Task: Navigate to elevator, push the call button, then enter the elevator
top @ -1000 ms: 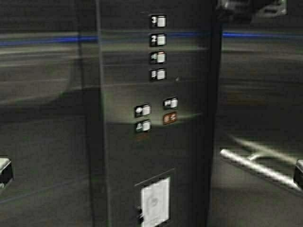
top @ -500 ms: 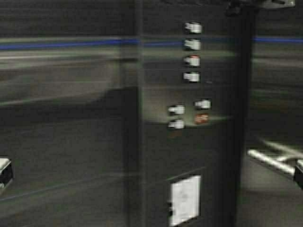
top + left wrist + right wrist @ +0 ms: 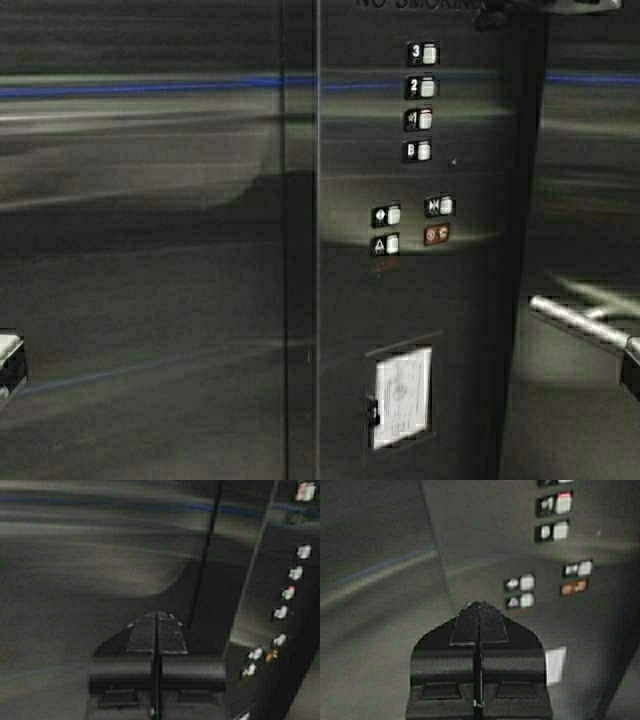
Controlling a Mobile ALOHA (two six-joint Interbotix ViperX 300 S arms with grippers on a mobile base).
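Observation:
I am inside the elevator, facing its brushed steel wall panels. The call button is out of view. The car's own panel of floor buttons is ahead to the right; it also shows in the left wrist view and the right wrist view. My left gripper is shut and empty, held in front of a steel wall panel. My right gripper is shut and empty, pointing just below and left of the lower buttons, apart from them.
A horizontal steel handrail runs along the wall at the right. A white notice sits in a recess low on the button panel. A vertical panel seam stands left of the buttons. Arm parts show at both lower edges.
The robot has moved: the button panel and handrail have shifted to the right in the high view, and the scene is now steadier. Both grippers have moved too.

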